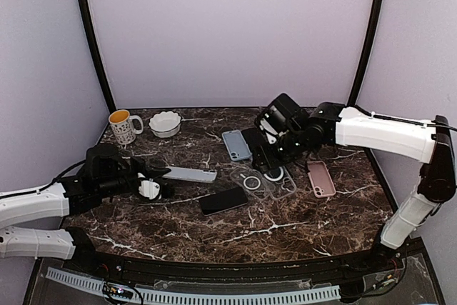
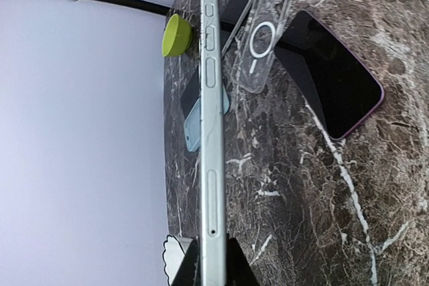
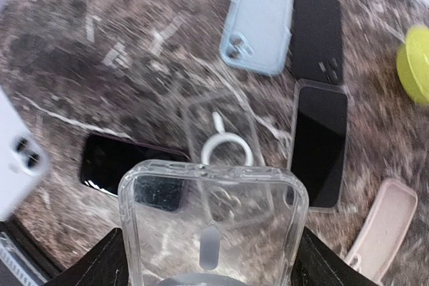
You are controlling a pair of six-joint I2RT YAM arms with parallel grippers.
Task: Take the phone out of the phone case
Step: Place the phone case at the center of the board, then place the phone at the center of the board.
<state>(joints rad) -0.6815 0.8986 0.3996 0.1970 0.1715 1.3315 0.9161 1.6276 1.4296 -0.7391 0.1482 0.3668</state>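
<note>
My left gripper (image 2: 214, 264) is shut on one end of a pale silver phone (image 2: 210, 132), seen edge on with its side buttons showing. From above, that bare phone (image 1: 191, 174) sticks out to the right of the left gripper (image 1: 161, 176), well above the table. The phone's camera corner (image 3: 17, 155) shows at the left edge of the right wrist view. My right gripper (image 3: 211, 262) is shut across the width of an empty clear phone case (image 3: 211, 226), held above the table centre. In the top view the right gripper (image 1: 273, 158) hangs apart from the phone.
On the marble table (image 1: 300, 226) lie a blue case (image 1: 236, 145), a black case (image 1: 253, 137), a clear ring-marked case (image 1: 251, 182), a clear case round a dark phone (image 3: 320, 145), a pink case (image 1: 320, 178) and a black phone (image 1: 223, 200). A mug (image 1: 123, 126) and a white bowl (image 1: 165, 124) stand back left.
</note>
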